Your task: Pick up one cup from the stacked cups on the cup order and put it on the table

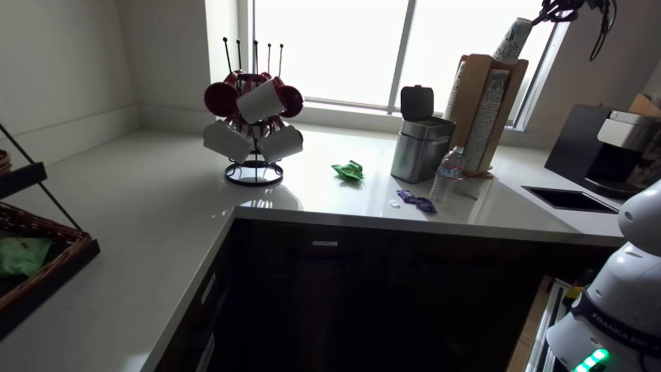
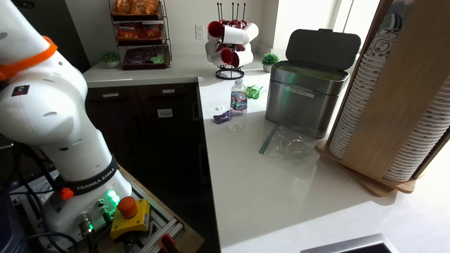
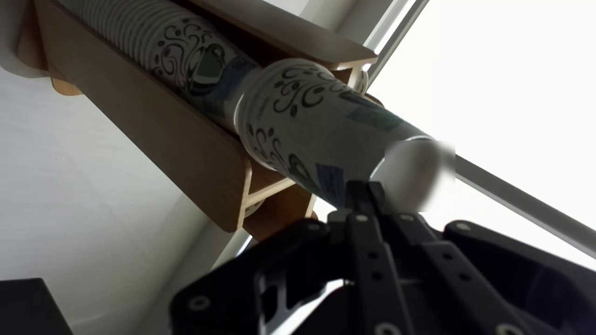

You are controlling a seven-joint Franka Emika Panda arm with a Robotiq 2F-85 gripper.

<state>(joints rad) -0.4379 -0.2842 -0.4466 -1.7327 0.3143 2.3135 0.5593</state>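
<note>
One paper cup [image 1: 512, 40]: hand [image 3: 366, 188] is pinching it by the narrow end

Position. The cup is hanging bottom-up at the upper right of an exterior view, directly over the top of the wooden holder [image 1: 471, 103]. Its lip is overlapping the holder's upper edge in that frame; whether the two are touching is not showing clearly.

Grip. In the wrist view, the hand is occupying the lower centre of the frame. Its tips are standing nearly together and are pinching the edge of the cup's narrow end.

Surroundings. In an exterior view, the stacked cups [image 2: 357, 100] are standing in two columns at the right edge. The counter [image 2: 253, 196] is carrying the holder and, left of it, a steel canister [image 2: 299, 109]. A clear bag [image 2: 291, 146] is lying near the canister's foot. A plastic bottle [image 2: 238, 103] is standing upright near the upper centre of the frame, and a purple wrapper [image 2: 221, 118] is lying just left of it. Farther up, red and white mugs [image 2: 233, 35] are hanging on a wire rack [image 2: 230, 77]. A snack rack [image 2: 145, 66] is standing at the upper left.
</note>
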